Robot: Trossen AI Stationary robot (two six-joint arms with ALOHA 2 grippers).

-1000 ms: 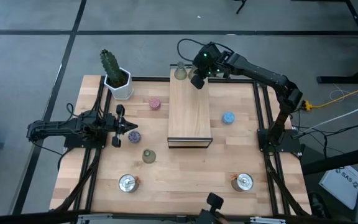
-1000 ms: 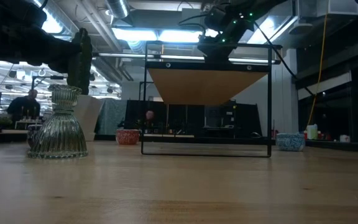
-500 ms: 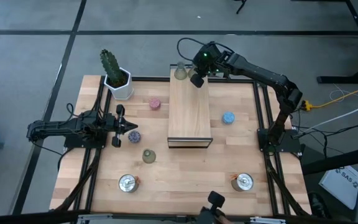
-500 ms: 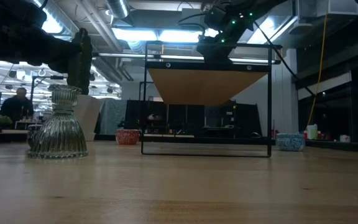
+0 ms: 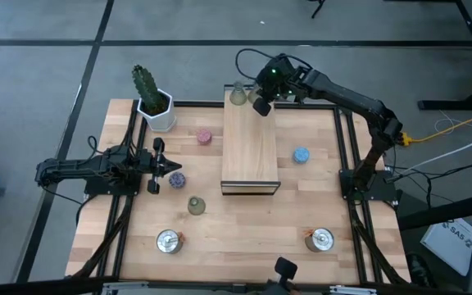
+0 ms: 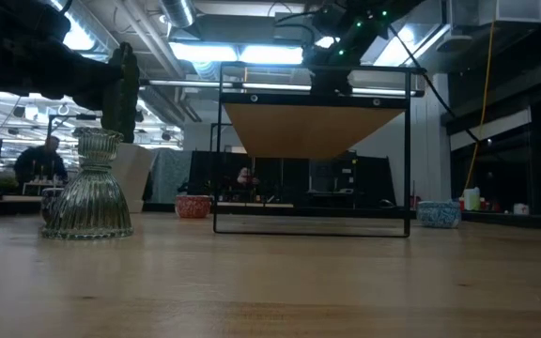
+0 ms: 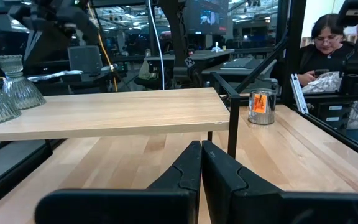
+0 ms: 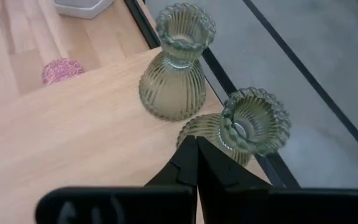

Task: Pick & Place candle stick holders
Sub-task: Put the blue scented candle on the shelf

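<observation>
The right tool (image 5: 260, 106) hung over the far end of the long wooden board (image 5: 250, 147), its fingers pressed shut and gripping nothing, as the right wrist view showed (image 8: 195, 163). Just ahead of its fingertips two olive-green bell-shaped holders stood upright and side by side on the board's far end, one (image 8: 174, 63) a little farther in on the board, the other (image 8: 244, 127) right at the board's far edge; both could be made out from above. The left tool (image 5: 173, 168) waited raised near the bench's left edge, also closed and empty, its tips just beside the purple holder (image 5: 175, 179). A third green holder (image 5: 195, 205) stood on the bench between the board's near end and the left side. The pink holder (image 5: 204, 135) sat left of the board toward the far edge, near the cactus in a white pot (image 5: 153, 102) at the far left corner. The blue holder (image 5: 301, 155) lay right of the board. Two silver holders stood toward the near edge, one (image 5: 168, 241) on the left, one (image 5: 321, 239) on the right. A person (image 7: 330, 43) sat beyond the bench in the left wrist view.
</observation>
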